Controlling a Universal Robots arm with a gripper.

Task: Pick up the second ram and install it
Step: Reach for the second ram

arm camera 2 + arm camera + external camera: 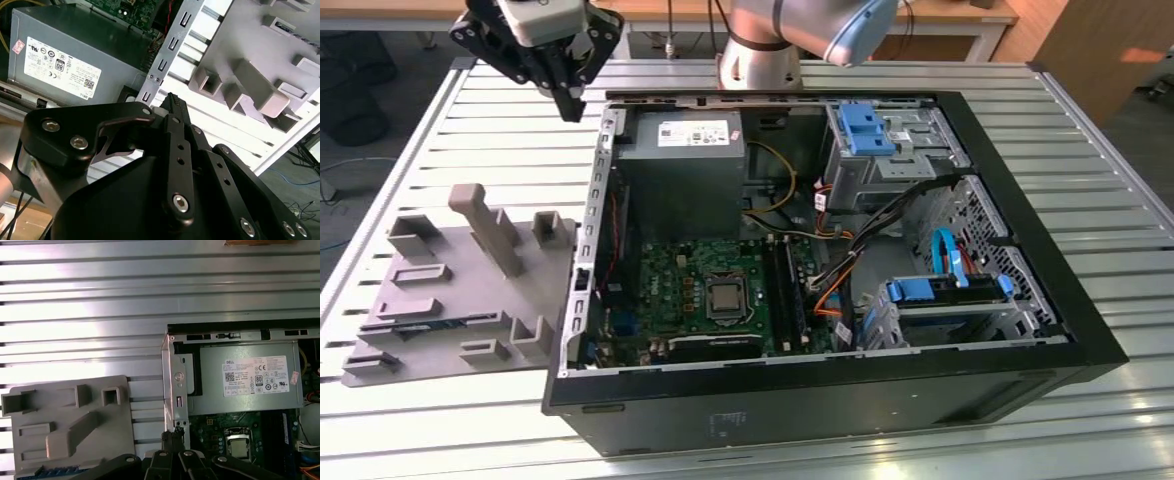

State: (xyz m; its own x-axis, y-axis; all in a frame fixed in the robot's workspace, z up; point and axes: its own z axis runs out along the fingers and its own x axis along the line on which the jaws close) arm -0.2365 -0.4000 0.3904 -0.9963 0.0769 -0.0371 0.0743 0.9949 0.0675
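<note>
Black desktop case (854,400) lying open on slatted metal table (1067,110), green motherboard (694,275) inside. At the exterior view's left, grey holder (494,230) cradling the second ram (434,323). Near the case's far corner, gripper (571,105) pinched closed, empty, well apart from the ram.

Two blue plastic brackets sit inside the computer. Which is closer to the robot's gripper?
The blue bracket across a gap from the grey power supply, at the case's far side. The other blue bracket sits toward the near side.
</note>
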